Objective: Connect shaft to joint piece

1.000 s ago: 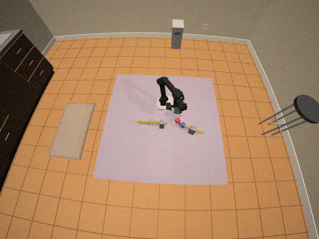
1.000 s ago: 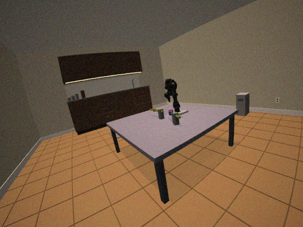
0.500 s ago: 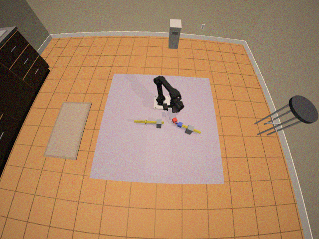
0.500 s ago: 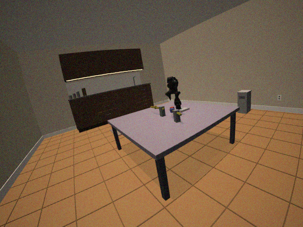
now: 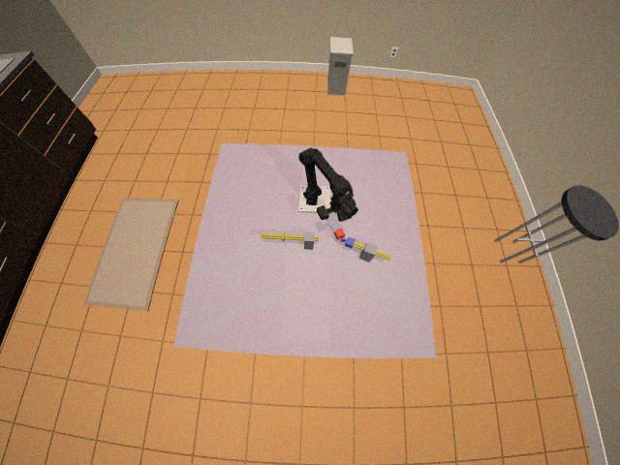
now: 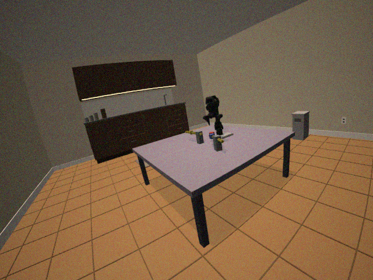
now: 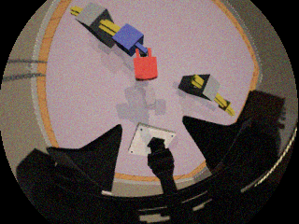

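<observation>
The red square joint piece point(image 5: 340, 233) point(image 6: 211, 132) point(image 7: 146, 67) is hinged to a blue part point(image 5: 349, 242) point(image 7: 128, 38) on the end of the fixed yellow shaft point(image 5: 385, 256) point(image 7: 109, 27), which a grey block point(image 5: 367, 252) point(image 6: 217, 143) bears. The red piece points toward the robot base, off the line of the second shaft. The second yellow shaft point(image 5: 295, 237) point(image 6: 190, 132) point(image 7: 224, 104) passes through the other grey block point(image 5: 308, 241) point(image 6: 199, 137); its near end is apart from the red piece. My gripper point(image 7: 153, 123) is open and empty, above the table on the base side, touching neither.
The white base plate point(image 5: 304, 204) point(image 7: 135, 146) of the arm is behind the joint piece. The two blocks stand on the pale purple table point(image 5: 300, 310) point(image 6: 186, 163). The second shaft has a small crosspiece point(image 5: 283, 236) near its far end.
</observation>
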Robot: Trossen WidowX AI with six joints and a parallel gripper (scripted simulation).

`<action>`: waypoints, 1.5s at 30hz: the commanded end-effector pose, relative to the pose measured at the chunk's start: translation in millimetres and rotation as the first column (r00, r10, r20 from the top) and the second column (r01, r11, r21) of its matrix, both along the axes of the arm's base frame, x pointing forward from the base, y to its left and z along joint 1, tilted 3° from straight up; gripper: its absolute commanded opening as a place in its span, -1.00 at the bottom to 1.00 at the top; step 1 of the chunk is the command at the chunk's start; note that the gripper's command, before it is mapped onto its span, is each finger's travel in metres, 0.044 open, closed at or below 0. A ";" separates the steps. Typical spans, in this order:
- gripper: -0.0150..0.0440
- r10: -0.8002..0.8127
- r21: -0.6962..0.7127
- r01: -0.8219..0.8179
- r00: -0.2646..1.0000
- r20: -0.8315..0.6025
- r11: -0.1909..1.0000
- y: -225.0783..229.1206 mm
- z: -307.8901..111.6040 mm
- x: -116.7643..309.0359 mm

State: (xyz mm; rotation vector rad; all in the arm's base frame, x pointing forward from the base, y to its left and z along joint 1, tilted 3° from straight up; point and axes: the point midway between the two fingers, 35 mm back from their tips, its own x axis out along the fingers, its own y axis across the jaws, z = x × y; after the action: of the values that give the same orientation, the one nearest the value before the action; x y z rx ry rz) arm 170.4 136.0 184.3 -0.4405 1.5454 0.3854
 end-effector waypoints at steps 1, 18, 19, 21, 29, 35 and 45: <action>1.00 0.008 -0.013 -0.008 1.000 -0.011 1.000 -0.8 -12.5 0.3; 1.00 0.008 -0.013 -0.008 1.000 -0.011 1.000 -3.5 -74.4 0.4; 1.00 0.008 -0.013 -0.008 1.000 -0.011 1.000 -3.9 -77.3 0.1; 1.00 0.008 -0.013 -0.008 1.000 -0.011 1.000 -4.2 -79.7 -0.2; 1.00 0.008 -0.012 -0.008 1.000 -0.009 1.000 8.7 -78.1 20.8; 1.00 0.008 -0.011 -0.008 1.000 -0.008 1.000 20.3 -78.6 40.7; 1.00 0.008 -0.010 -0.008 1.000 -0.006 1.000 30.5 -83.1 59.2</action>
State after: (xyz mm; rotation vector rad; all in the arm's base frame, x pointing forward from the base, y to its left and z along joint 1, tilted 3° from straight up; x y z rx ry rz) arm 226.4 165.1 104.0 -0.4471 1.5523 0.3841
